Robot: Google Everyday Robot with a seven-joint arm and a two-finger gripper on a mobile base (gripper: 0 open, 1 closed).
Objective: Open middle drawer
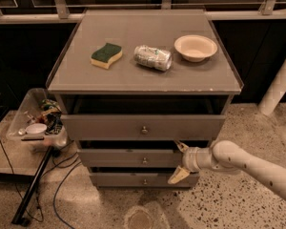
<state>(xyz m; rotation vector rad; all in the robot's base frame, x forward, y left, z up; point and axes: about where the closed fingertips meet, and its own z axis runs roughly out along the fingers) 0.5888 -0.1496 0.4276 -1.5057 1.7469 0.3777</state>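
The grey cabinet point(143, 82) has three drawers. The middle drawer point(119, 157) is the second one, with a flat front and a small round knob point(144, 161). My gripper point(179, 161) is at the right end of that front, on a white arm coming in from the lower right. It is open. One finger point(181, 147) points at the drawer's top edge and the other finger point(177, 176) lies at its lower edge. The knob is apart from the gripper, to its left.
The top drawer point(109, 127) stands pulled out a little; the bottom drawer point(124, 180) is below. On top lie a sponge point(106, 55), a crushed can point(153, 57) and a bowl point(195, 47). A bin of clutter point(35, 123) and cables are at left, and a white post point(279, 87) at right.
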